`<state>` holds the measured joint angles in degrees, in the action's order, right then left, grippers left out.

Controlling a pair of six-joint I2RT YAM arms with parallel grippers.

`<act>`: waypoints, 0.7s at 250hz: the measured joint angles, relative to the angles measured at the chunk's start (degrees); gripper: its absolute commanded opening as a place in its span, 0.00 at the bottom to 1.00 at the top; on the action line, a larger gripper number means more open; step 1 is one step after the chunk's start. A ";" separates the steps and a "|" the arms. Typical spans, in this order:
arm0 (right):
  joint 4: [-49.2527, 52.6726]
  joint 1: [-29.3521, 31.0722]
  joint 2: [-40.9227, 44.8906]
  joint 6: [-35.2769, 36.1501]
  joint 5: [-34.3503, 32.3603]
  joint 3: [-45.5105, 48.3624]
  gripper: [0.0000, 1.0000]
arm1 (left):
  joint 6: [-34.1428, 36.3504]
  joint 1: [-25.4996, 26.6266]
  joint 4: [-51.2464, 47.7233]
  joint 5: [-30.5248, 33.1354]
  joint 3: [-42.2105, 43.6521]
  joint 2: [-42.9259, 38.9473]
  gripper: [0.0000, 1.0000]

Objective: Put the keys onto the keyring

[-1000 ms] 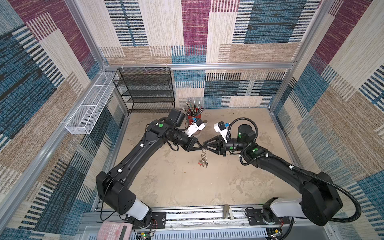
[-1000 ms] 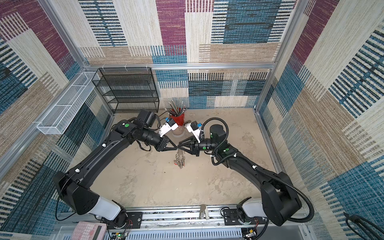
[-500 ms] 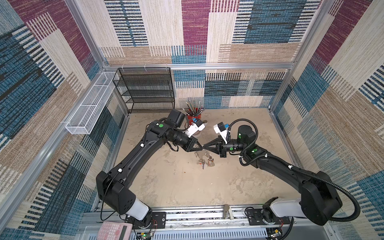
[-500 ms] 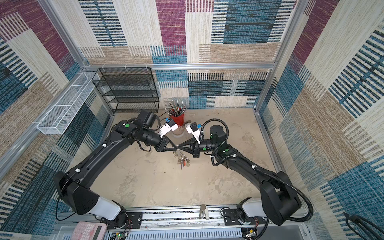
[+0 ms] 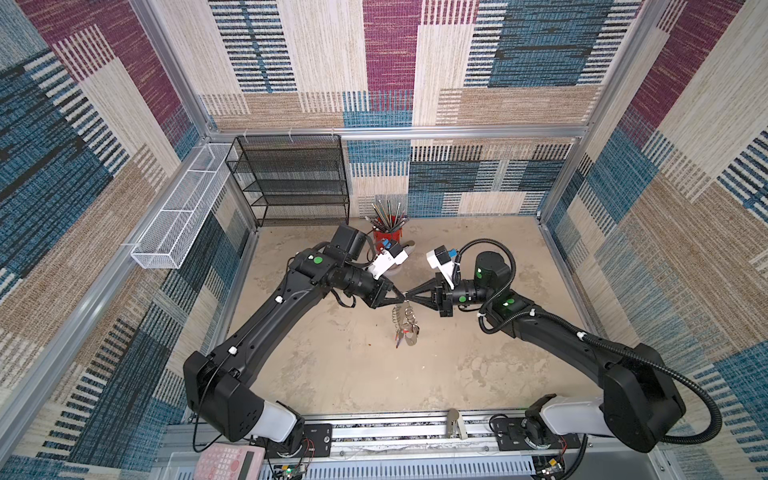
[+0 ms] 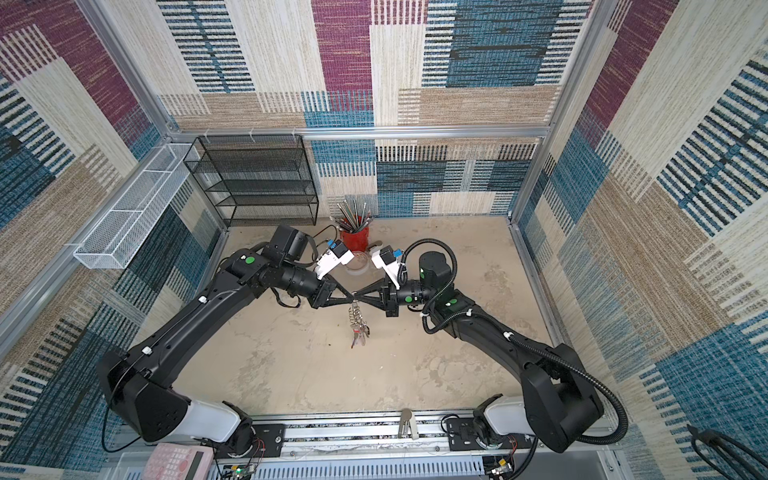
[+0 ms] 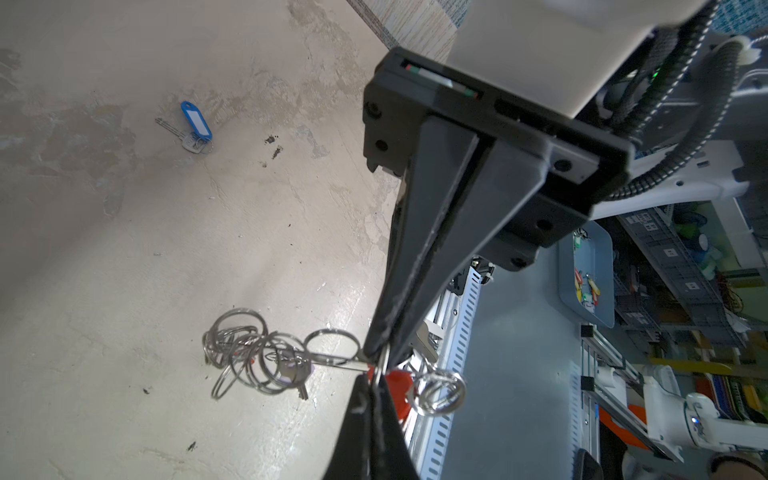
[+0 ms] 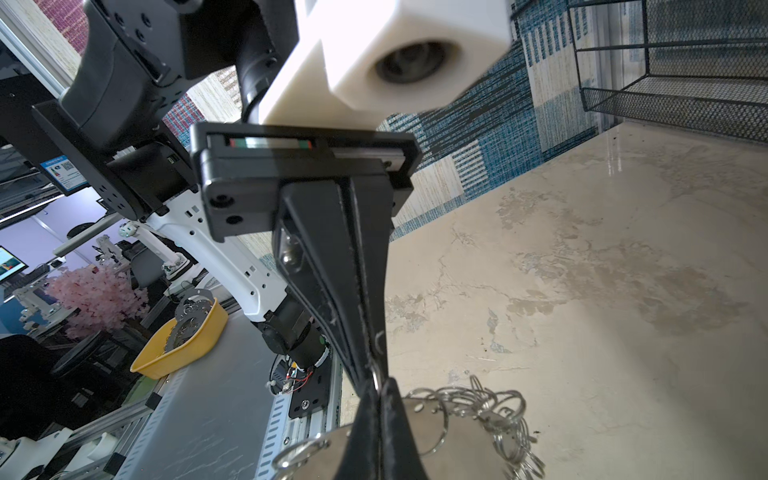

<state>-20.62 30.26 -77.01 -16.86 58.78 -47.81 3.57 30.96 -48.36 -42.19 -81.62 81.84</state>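
In both top views my left gripper (image 5: pixel 401 296) and right gripper (image 5: pixel 409 296) meet tip to tip above the middle of the floor. Each is shut on the same silver split ring of the keyring (image 5: pixel 405 319), which hangs below the tips. The left wrist view shows that ring (image 7: pixel 376 368) pinched between both pairs of fingertips. A red-tagged key (image 7: pixel 399 384) and a silver key (image 7: pixel 297 374) dangle among the rings. The keyring's gray plate (image 8: pixel 457 440) shows at the bottom of the right wrist view beside my right gripper (image 8: pixel 378 395). A blue-tagged key (image 7: pixel 195 124) lies alone on the floor.
A red cup of pens (image 5: pixel 388 235) and a clear round roll (image 6: pixel 357 262) stand just behind the grippers. A black wire shelf (image 5: pixel 295 178) is at the back left and a white wire basket (image 5: pixel 183 220) hangs on the left wall.
My right gripper has shut on the ring. The keyring hung down half a second ago and still hangs down now. My left arm has shifted a little to the front left; my right arm has stayed in place.
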 measured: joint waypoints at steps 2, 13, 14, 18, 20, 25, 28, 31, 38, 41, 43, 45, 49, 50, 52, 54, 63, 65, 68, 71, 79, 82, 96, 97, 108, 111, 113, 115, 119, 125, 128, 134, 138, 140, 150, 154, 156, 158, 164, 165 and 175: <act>-0.15 0.00 0.00 -0.07 0.04 0.00 0.00 | -0.20 -0.02 0.39 0.00 0.35 -0.31 0.13; -0.70 0.04 0.00 -0.70 0.04 0.04 0.00 | -1.07 -0.07 2.54 0.02 2.34 -2.05 0.17; -0.81 0.04 0.00 -0.81 0.04 0.04 0.00 | -1.14 -0.07 2.71 0.02 2.49 -2.21 0.17; -1.09 0.04 0.00 -1.03 0.09 0.09 0.00 | -1.73 -0.07 3.65 0.00 3.37 -3.04 0.18; -1.27 0.04 0.00 -1.14 0.15 0.11 0.00 | -1.95 -0.07 4.09 0.02 3.76 -3.39 0.19; -1.60 0.02 0.00 -1.40 0.15 0.11 0.00 | -2.56 -0.07 5.51 0.02 5.01 -4.48 0.20; -1.92 -0.02 0.00 -1.62 0.13 0.15 0.00 | -2.89 -0.09 6.25 0.07 5.64 -5.05 0.21; -2.14 -0.02 0.00 -1.79 0.13 0.17 0.00 | -3.37 -0.09 6.71 0.09 6.23 -5.55 0.22; -2.69 -0.02 0.00 -2.27 0.07 0.22 0.00 | -5.01 -0.09 8.52 0.00 7.91 -7.06 0.26; -2.95 -0.02 -0.02 -2.51 0.09 0.22 0.00 | -5.40 -0.09 9.14 -0.02 8.59 -7.67 0.27; -3.15 -0.02 -0.02 -2.60 0.11 0.22 0.00 | -5.53 -0.09 9.62 -0.02 9.01 -8.07 0.28; -3.39 -0.02 -0.02 -2.73 0.11 0.26 0.00 | -5.66 -0.09 10.38 0.00 9.64 -8.61 0.28; -3.72 -0.02 -0.02 -2.91 0.11 0.28 0.00 | -6.05 -0.09 11.13 -0.02 10.43 -9.31 0.29; -3.91 -0.02 -0.04 -3.04 0.11 0.31 0.00 | -6.21 -0.09 11.37 -0.04 10.64 -9.51 0.30; -4.09 -0.02 -0.04 -3.19 0.11 0.33 0.00 | -6.47 -0.09 11.89 -0.09 11.04 -9.86 0.30; -4.20 -0.02 -0.07 -3.28 0.11 0.33 0.00 | -6.67 -0.09 12.46 -0.11 11.45 -10.19 0.31; -5.22 -0.09 -0.11 -4.04 0.15 0.52 0.00 | -8.11 -0.09 15.23 -0.09 13.64 -12.00 0.34; -5.46 -0.13 -0.11 -4.17 0.15 0.59 0.00 | -8.22 -0.09 15.61 -0.09 13.99 -12.31 0.35; -5.75 -0.11 -0.13 -4.35 0.17 0.63 0.00 | -8.59 -0.09 16.46 -0.09 14.78 -12.98 0.37; -6.01 -0.11 -0.15 -4.59 0.20 0.70 0.00 | -8.92 -0.09 17.29 -0.04 15.34 -13.44 0.38; -6.95 -0.11 -0.24 -5.27 0.24 0.98 0.00 | -9.88 -0.09 19.71 0.09 17.20 -14.84 0.41; -7.28 -0.11 -0.26 -5.55 0.26 1.07 0.00 | -10.19 -0.11 20.39 0.09 17.79 -15.30 0.42; -8.76 -0.11 -0.31 -6.88 0.70 1.51 0.00 | -12.46 -0.22 24.24 0.09 20.74 -17.44 0.44; -8.85 -0.11 -0.33 -6.93 0.72 1.53 0.00 | -12.61 -0.22 24.48 0.09 20.92 -17.55 0.44; -10.05 -0.04 -0.33 -7.76 0.90 1.77 0.00 | -14.25 -0.33 27.32 0.09 22.93 -18.84 0.43; -10.27 -0.07 -0.33 -7.96 0.96 1.81 0.00 | -14.75 -0.39 28.48 0.09 23.56 -19.19 0.43; -10.47 -0.07 -0.33 -8.13 1.01 1.84 0.00 | -14.99 -0.44 29.00 0.11 23.87 -19.34 0.43; -10.73 -0.07 -0.33 -8.35 1.09 1.88 0.00 | -15.32 -0.48 29.53 0.11 24.22 -19.50 0.43; -11.17 -0.07 -0.33 -8.61 1.25 1.97 0.00 | -15.93 -0.50 30.64 0.09 24.87 -19.80 0.43; -11.82 -0.07 -0.33 -8.98 1.31 2.10 0.00 | -17.03 -0.61 32.54 0.09 26.03 -20.28 0.43; -12.20 -0.07 -0.33 -9.25 1.33 2.16 0.00 | -17.46 -0.68 33.53 0.09 26.56 -20.48 0.43; -12.79 -0.07 -0.33 -9.66 1.55 2.27 0.00 | -18.51 -0.87 35.58 0.09 27.80 -20.92 0.43; -13.07 -0.07 -0.33 -9.92 1.68 2.34 0.00 | -19.15 -0.94 36.98 0.09 28.57 -21.18 0.43; -13.20 -0.07 -0.33 -10.01 1.70 2.36 0.00 | -19.63 -0.96 37.92 0.09 29.16 -21.38 0.43; -14.08 -0.07 -0.33 -10.51 2.14 2.49 0.00 | -21.38 -1.25 41.31 0.09 31.17 -22.01 0.42; -14.36 -0.07 -0.33 -10.75 2.27 2.56 0.00 | -22.40 -1.36 43.10 0.07 32.15 -22.29 0.42; -14.49 -0.07 -0.33 -10.86 2.32 2.56 0.00 | -22.77 -1.38 43.74 0.09 32.52 -22.38 0.42; -14.67 -0.07 -0.33 -10.99 2.32 2.58 0.00 | -23.15 -1.40 44.41 0.09 32.92 -22.49 0.42; -15.04 -0.07 -0.33 -11.41 2.40 2.62 0.00 | -24.28 -1.55 46.75 0.09 34.07 -22.75 0.42; -15.10 -0.07 -0.33 -11.47 2.43 2.62 0.00 | -24.44 -1.60 47.08 0.09 34.27 -22.80 0.42; -15.74 -0.07 -0.33 -11.82 2.71 2.67 0.00 | -26.34 -1.73 51.01 0.07 36.17 -23.19 0.42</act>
<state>-36.36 30.20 -77.34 -28.69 61.49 -45.15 -22.76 29.23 2.66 -42.13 -45.45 58.65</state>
